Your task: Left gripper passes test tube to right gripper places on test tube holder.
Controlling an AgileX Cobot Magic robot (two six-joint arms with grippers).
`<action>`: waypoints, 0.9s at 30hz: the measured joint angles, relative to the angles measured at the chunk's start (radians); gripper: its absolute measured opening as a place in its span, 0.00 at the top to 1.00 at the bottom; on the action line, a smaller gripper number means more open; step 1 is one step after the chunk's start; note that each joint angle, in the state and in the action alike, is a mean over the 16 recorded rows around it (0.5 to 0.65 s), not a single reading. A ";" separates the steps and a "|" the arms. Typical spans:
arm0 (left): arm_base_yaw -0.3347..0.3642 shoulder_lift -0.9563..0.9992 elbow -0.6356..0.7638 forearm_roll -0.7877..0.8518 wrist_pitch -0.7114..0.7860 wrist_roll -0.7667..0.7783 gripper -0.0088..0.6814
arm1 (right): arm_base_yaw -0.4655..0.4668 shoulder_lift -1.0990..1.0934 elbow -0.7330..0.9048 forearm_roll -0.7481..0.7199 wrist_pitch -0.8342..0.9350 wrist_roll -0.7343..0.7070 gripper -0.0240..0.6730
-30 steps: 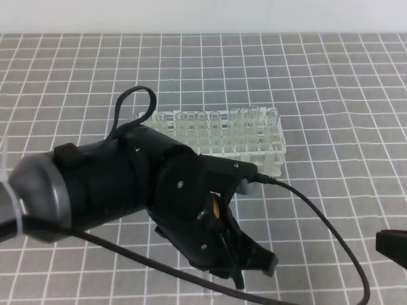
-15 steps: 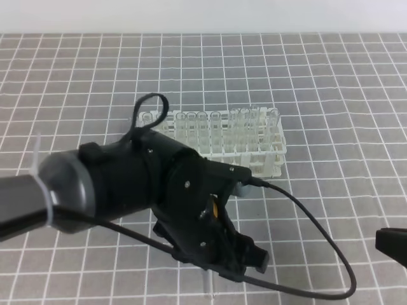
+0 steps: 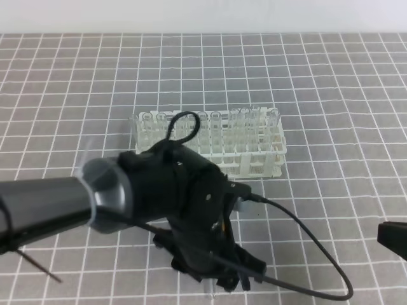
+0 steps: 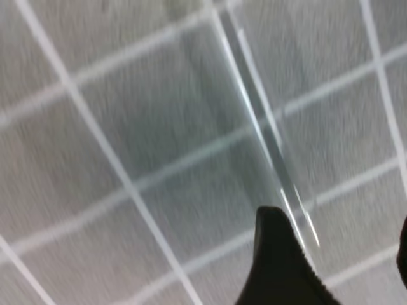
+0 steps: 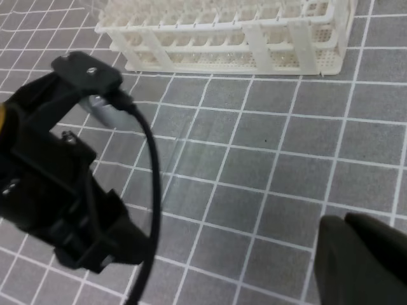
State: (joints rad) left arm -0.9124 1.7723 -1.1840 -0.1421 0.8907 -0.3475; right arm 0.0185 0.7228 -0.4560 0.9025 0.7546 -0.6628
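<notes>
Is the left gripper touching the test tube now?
Cannot tell. In the left wrist view the test tube runs down beside one finger of the left gripper, but blur hides any contact.

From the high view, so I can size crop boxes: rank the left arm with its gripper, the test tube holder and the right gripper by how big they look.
1. The left gripper with its arm: largest by far, though nearness to the camera inflates it.
2. The test tube holder.
3. The right gripper: only a tip shows at the frame edge, so its rank reflects cropping.
</notes>
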 joint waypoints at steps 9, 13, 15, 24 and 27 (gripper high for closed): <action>-0.001 0.070 -0.041 0.059 0.037 -0.003 0.94 | 0.000 0.000 0.000 0.004 -0.007 -0.002 0.97; -0.001 0.085 -0.049 0.072 0.048 -0.001 0.94 | 0.000 0.000 0.000 0.004 -0.007 -0.003 0.97; -0.001 0.091 -0.050 0.074 0.048 0.000 0.94 | 0.000 0.000 0.000 0.004 -0.007 -0.003 0.97; -0.001 0.094 -0.050 0.086 0.075 0.009 0.94 | 0.000 0.000 0.000 0.006 -0.008 -0.004 0.97; -0.001 0.097 -0.051 0.090 0.087 0.013 0.94 | 0.000 0.000 0.000 0.007 -0.008 -0.004 0.97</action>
State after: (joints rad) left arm -0.9132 1.8694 -1.2350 -0.0517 0.9780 -0.3345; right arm 0.0185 0.7228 -0.4560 0.9091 0.7463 -0.6663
